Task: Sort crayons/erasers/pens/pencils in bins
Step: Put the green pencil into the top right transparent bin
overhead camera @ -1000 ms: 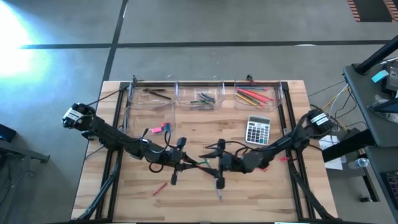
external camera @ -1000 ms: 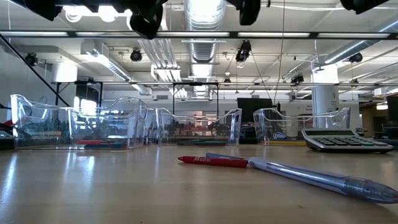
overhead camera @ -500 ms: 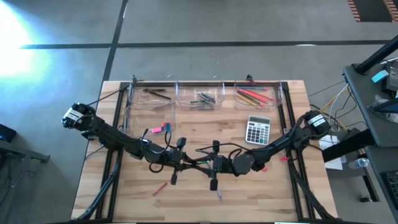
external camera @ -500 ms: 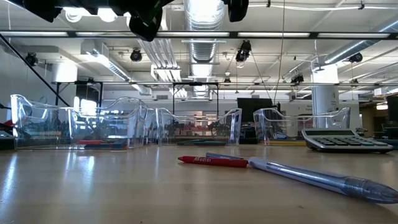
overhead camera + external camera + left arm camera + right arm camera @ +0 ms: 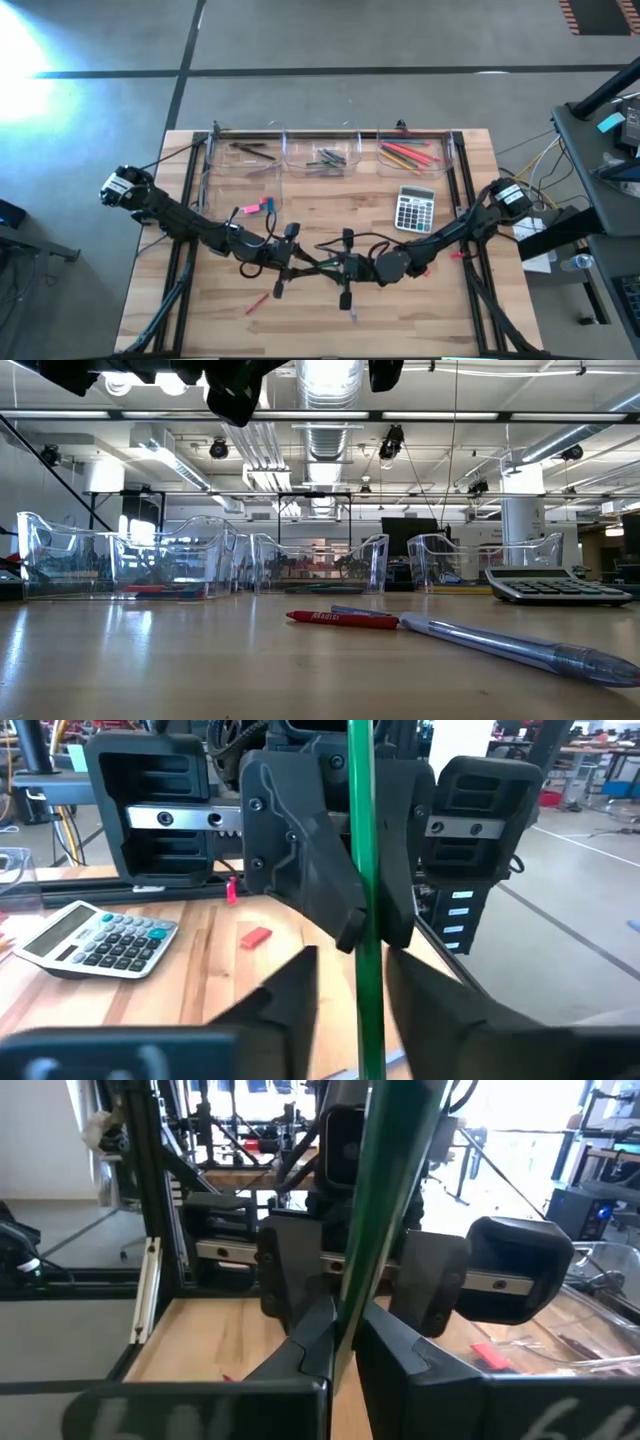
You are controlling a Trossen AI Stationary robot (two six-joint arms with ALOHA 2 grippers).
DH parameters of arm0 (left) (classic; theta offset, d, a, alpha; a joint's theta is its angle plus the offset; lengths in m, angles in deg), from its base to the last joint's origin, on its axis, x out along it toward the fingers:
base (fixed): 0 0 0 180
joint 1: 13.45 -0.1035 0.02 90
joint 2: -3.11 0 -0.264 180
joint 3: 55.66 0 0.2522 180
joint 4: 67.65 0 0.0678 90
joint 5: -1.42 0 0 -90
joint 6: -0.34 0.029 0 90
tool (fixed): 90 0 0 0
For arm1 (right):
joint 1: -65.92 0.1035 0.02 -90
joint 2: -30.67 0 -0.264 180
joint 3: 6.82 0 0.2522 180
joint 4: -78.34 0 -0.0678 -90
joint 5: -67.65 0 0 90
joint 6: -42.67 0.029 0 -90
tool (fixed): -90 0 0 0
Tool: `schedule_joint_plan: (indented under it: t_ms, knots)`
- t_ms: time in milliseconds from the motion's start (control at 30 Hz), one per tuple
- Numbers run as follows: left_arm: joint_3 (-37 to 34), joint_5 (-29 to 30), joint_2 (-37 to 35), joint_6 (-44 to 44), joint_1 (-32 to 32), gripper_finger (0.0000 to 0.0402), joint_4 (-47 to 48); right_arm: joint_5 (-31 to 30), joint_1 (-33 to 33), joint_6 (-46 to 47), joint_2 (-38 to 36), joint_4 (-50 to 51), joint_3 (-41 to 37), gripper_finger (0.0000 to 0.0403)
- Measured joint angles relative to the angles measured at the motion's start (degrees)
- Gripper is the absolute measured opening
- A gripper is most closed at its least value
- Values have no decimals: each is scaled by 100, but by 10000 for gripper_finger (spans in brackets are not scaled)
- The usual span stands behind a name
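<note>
a handover in mid-air: the right end effector (image 5: 345,268) is clamped on the green pencil (image 5: 362,870), just below-left of the calculator (image 5: 415,208), while the left end effector (image 5: 297,260) has its fingers apart around it, so it never drops to the table (image 5: 300,215).

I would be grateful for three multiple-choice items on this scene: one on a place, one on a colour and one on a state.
1. The calculator is: A held aloft; B lying on the table; C standing on edge.
2. The pencil between the arms is: A green; B orange; C yellow.
3. The right gripper is: A wide open; B shut on nothing; C shut on the pencil.

Key: B, it lies flat on the wood; A, both wrist views show a green stick; C, its fingers pinch the stick.
</note>
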Motion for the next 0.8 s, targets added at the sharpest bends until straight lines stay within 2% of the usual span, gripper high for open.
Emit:
schedule_joint_plan:
  t_ms: [133, 200, 400, 533, 633, 700, 800]
  knots:
    - [-3, 88, -60, 18, 0, 157, 149, -22, 0, -87, -62, 91, 0, 19]
    - [-9, 208, -267, 44, 0, 176, 444, -278, 0, -132, -203, 360, 0, 19]
    - [-40, 577, -1301, -58, 0, 193, 1758, -1644, -37, -289, -960, 2040, -2, 19]
    - [-311, 610, -1832, -431, 0, 194, 1932, -2926, -254, -499, -1601, 3566, -2, 19]
    - [-505, 613, -1969, -475, 2, 194, 1853, -3677, -688, -204, -2106, 5082, -2, 18]
    - [-613, 619, -1988, -573, 2, 194, 1754, -3624, -1184, 181, -2422, 6066, -4, 18]
    - [-664, 683, -1871, -584, -13, 194, 1532, -2754, -2238, 631, -2831, 7122, -4, 18]
